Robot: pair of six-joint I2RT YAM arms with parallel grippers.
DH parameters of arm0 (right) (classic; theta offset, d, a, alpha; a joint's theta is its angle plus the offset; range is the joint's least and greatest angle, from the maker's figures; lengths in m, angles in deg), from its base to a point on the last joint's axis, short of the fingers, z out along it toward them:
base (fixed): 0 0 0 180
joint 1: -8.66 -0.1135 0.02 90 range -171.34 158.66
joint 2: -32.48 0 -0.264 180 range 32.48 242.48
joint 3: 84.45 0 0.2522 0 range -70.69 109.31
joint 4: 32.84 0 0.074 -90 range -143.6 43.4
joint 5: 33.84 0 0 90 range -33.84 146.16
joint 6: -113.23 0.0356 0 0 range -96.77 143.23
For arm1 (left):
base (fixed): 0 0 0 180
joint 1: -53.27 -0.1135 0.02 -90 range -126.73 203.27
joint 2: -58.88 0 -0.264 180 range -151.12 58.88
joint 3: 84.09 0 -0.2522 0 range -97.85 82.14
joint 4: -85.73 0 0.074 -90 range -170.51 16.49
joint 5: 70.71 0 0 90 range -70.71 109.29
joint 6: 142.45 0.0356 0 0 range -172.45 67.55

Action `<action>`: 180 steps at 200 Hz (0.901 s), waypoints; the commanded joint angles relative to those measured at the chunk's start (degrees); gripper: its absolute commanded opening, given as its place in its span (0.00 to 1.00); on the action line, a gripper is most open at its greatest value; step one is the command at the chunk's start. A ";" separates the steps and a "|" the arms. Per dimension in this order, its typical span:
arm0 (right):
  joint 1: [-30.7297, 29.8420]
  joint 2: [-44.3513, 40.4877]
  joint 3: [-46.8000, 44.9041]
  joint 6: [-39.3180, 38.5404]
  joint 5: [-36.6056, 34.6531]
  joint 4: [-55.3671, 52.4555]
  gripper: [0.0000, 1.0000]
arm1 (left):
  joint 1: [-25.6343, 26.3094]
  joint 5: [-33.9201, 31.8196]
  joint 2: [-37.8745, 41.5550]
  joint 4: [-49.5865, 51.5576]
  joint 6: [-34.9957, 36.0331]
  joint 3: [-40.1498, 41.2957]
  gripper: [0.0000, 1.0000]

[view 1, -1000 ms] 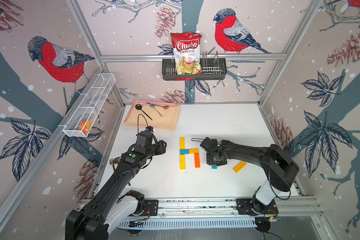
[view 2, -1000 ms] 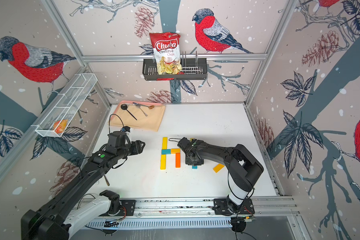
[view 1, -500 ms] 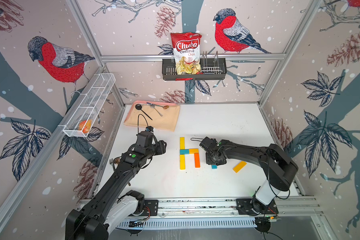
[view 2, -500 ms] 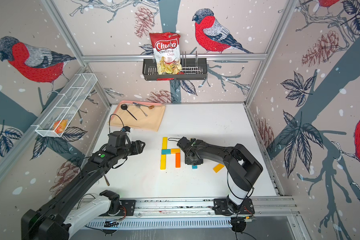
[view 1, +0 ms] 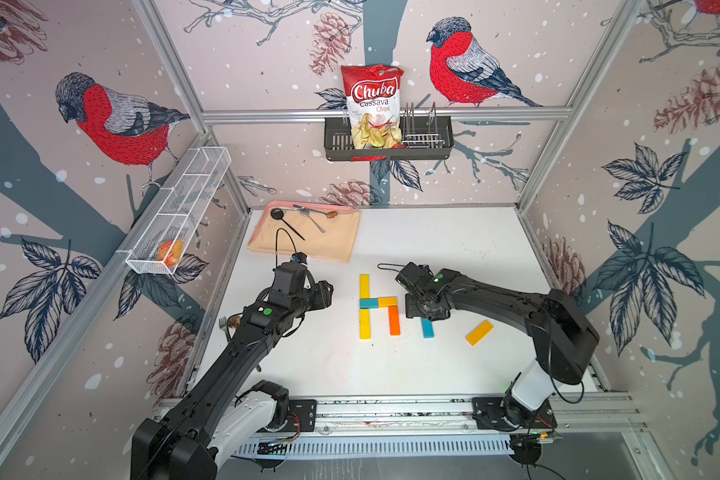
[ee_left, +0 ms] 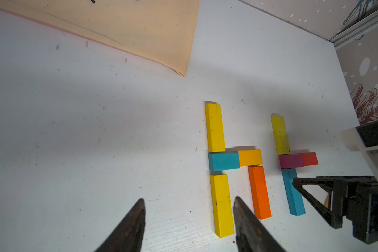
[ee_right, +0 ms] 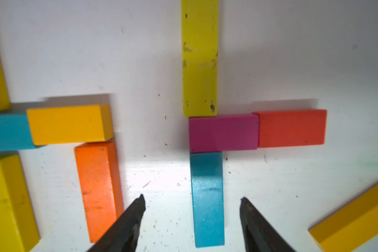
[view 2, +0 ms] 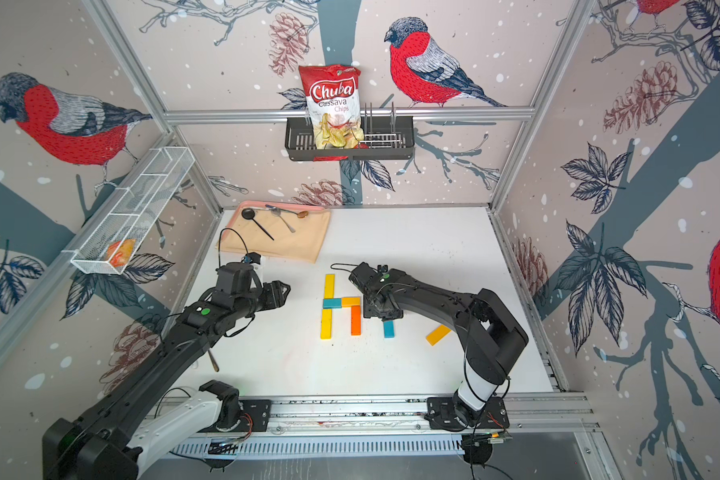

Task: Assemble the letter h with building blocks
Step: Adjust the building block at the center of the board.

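The right gripper [ee_right: 192, 201] stands spread, its fingers either side of the teal block [ee_right: 207, 196] and clear of it, holding nothing. That block lies flat on the table [ee_right: 52, 54] as the lower stem of a second letter. Its end is against the magenta block [ee_right: 223, 133], which joins the red block [ee_right: 291, 128] sideways and has a yellow block [ee_right: 200, 56] above it. This letter lacks its short leg under the red block. The spare amber block [ee_right: 354, 218] lies askew nearby, apart from the rest, and looks like the piece meant for that gap. Nothing fixes these pieces, so the danger is a nudge. A finger dragging sideways on the way out could twist the teal block off line, and one finger sits near the orange block [ee_right: 98, 187] of the finished letter [view 1: 368, 303] alongside. Pushing the amber block in too hard could shove the red block away from the magenta one. The left gripper [ee_left: 189, 199] is also spread and empty, over bare table beside the finished letter.
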 commanded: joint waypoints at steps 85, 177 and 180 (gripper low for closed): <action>9.49 14.95 11.71 -9.94 2.47 3.46 0.64 | -0.02 -0.13 -0.81 -1.37 0.66 0.27 0.63; 10.06 16.37 9.66 -11.29 1.86 4.67 0.44 | -0.03 -0.40 -0.90 -1.45 0.64 0.27 0.63; 10.11 16.32 9.61 -11.36 1.85 4.65 0.44 | -0.02 -0.40 -0.90 -1.38 0.66 0.33 0.63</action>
